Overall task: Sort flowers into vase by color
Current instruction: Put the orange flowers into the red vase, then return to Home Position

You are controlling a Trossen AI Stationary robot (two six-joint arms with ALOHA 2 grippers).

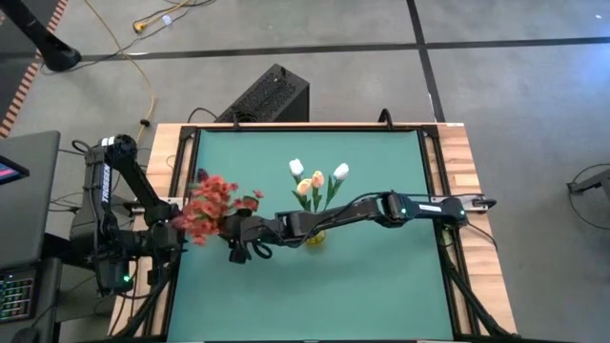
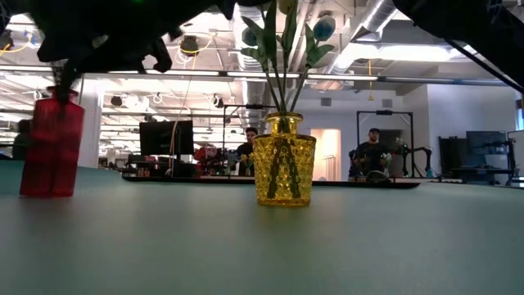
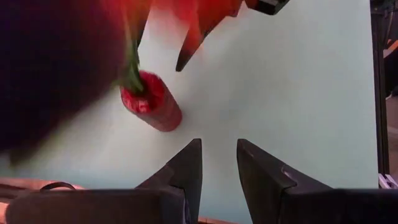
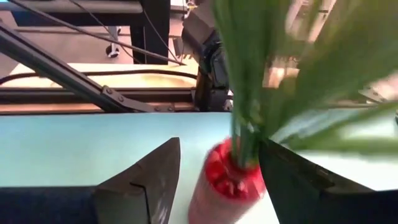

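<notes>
While my left gripper (image 3: 219, 163) waits part-open beside the red glass vase (image 2: 51, 146), my right gripper (image 4: 217, 171) straddles its neck, jaws apart around the red-orange blossoms' (image 1: 212, 205) stems (image 4: 245, 124). Withdrawing carelessly could snag them, tipping the vase.

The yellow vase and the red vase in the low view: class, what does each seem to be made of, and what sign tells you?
Yellow vase: probably clear tinted glass, glossy, with a moulded bumpy pattern; the green stems show through its walls. Red vase: seemingly translucent red glass or plastic with a smooth surface; light glows through it, but the look leaves the material open.
</notes>
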